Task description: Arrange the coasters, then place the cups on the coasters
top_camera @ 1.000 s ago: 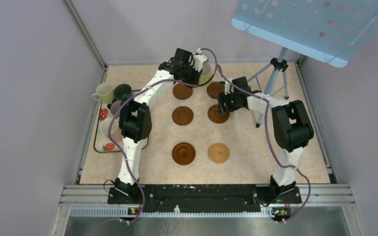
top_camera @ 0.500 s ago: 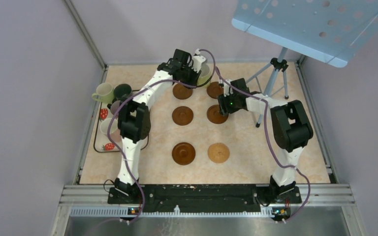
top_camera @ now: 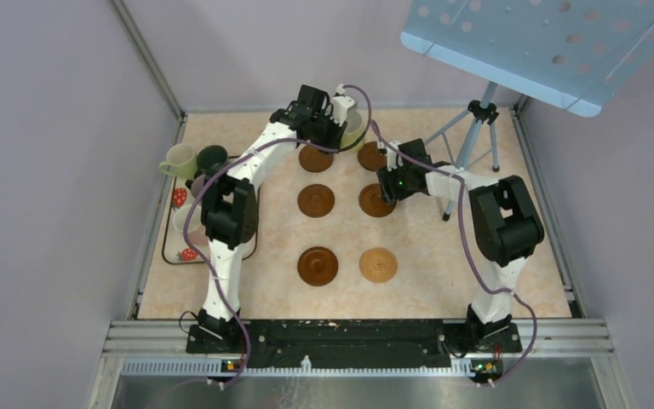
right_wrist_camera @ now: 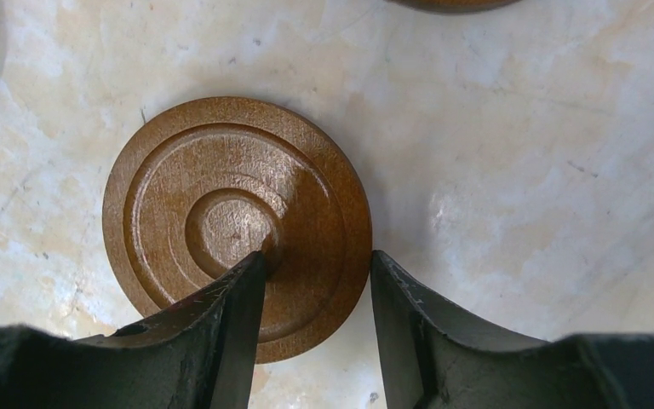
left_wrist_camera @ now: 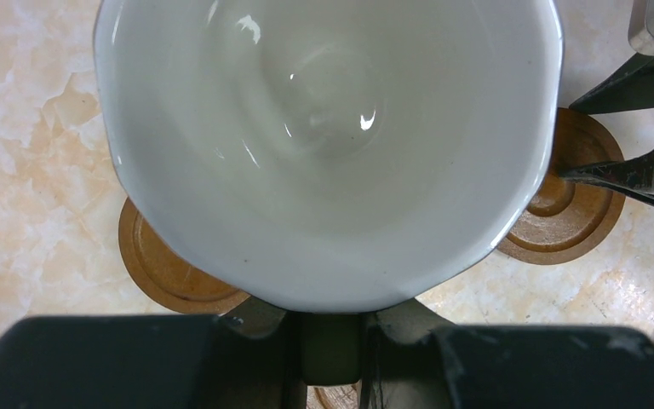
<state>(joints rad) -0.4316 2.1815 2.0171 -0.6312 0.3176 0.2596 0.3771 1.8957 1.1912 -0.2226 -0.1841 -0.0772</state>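
**Right gripper closing in on the middle coaster**

The dark brown round wooden coaster (right_wrist_camera: pixel 221 196) lies mid-right on the marbled beige counter (right_wrist_camera: pixel 519 170). My right gripper (right_wrist_camera: pixel 317 260) has drawn in from wide to narrow and straddles its rim, though I cannot confirm a firm pinch. My left gripper (top_camera: pixel 328 119) holds a light green ceramic cup (left_wrist_camera: pixel 324 145) aloft near the far coasters (top_camera: pixel 315 159). I judge arranging is nearly finished.

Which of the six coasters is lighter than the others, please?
The near-right coaster: it is pale tan, the other five dark brown.
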